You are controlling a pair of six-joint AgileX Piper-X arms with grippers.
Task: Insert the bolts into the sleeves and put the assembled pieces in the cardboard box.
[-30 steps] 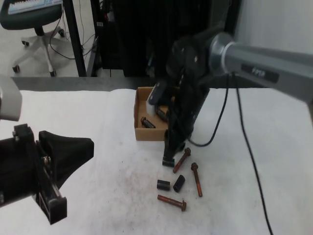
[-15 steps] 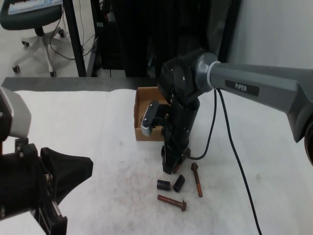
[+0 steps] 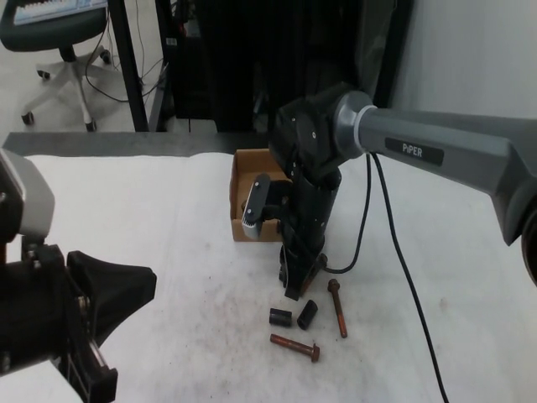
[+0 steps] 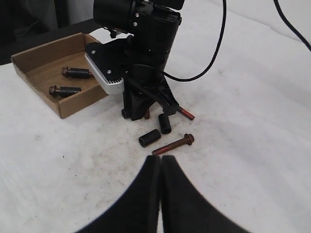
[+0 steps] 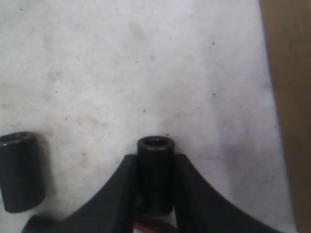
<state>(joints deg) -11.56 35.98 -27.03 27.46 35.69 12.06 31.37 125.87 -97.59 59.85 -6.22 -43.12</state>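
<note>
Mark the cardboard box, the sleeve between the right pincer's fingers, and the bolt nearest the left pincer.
cardboard box (image 4: pixel 82 102), left wrist view, outer side wall.
sleeve (image 5: pixel 155 179), right wrist view, its side.
bolt (image 4: pixel 172 145), left wrist view, mid-shaft.

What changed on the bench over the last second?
The right gripper came away from the box, a little toward the camera and lower, down to a sleeve on the table. The left gripper, shut, drew back slightly toward the camera. That sleeve, the other sleeve, the bolts and the box stayed put. Nothing was visibly lifted or let go.
</note>
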